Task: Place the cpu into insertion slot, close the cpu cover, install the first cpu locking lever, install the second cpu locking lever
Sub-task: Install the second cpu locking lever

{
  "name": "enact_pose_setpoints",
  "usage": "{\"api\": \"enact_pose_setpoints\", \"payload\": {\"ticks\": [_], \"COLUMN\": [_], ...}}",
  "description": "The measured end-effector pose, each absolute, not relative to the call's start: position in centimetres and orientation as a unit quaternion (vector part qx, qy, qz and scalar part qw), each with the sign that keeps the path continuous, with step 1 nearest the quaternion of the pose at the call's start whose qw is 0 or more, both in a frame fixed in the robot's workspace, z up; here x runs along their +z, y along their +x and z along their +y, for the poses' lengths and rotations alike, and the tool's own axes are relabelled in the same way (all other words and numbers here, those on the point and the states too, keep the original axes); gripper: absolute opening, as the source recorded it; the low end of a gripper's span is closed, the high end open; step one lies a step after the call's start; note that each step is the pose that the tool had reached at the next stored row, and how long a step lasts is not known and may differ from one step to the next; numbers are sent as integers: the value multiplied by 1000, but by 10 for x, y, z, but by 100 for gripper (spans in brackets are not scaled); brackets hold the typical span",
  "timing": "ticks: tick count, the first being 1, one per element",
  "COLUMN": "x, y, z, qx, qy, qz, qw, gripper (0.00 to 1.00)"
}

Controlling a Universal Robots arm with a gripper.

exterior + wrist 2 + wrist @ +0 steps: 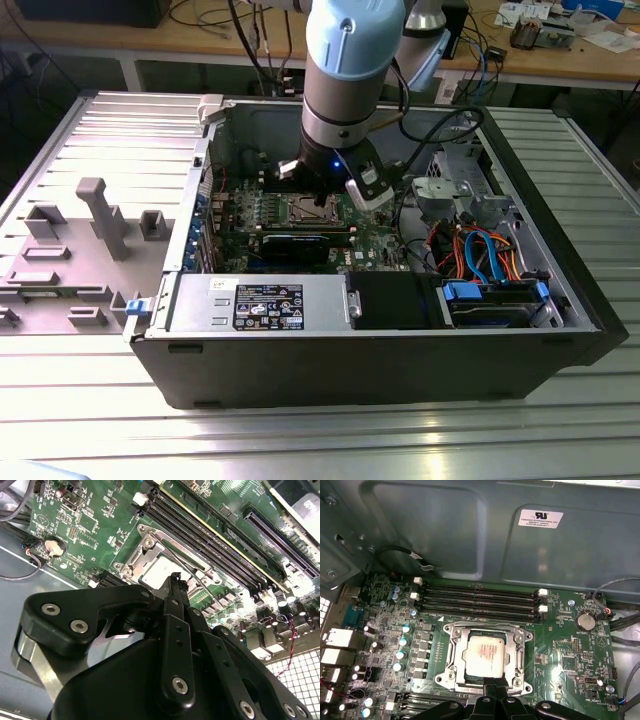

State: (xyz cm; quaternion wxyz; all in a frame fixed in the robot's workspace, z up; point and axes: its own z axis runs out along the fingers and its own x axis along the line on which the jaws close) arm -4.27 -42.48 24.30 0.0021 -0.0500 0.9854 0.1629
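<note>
**Silver chip seated, cover down, gripper at the socket edge**

Silver-grey metal marks the cpu (486, 655), lying flat in the insertion slot (454, 656) on the green motherboard (570, 645), just beside the long black memory slots (480, 602). The cpu cover (516, 641) appears to lie closed over it, its window framing the chip's top. In the second wrist view a thin wire locking lever (192, 572) stands raised, slanting across the socket and past its edge; it is not latched.

The chip looks light, stiff and fragile, best taken by its edges. The cover is thin sheet metal, rigid but springy at the hinge; the levers are slim spring wire, likely slippery and best pushed near their bent ends.

The gripper (494, 686) hovers at the socket's near edge, fingers drawn together to a narrow tip with nothing between them. In the exterior view it (318, 200) hangs inside the open computer case (400, 370).
</note>
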Motion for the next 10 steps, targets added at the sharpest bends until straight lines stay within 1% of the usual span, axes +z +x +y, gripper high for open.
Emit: {"api": "enact_pose_setpoints", "payload": {"ticks": [10], "x": [242], "y": [-44], "z": [-430], "qx": [163], "qy": [-50], "qz": [985], "qw": [2], "gripper": [11]}}
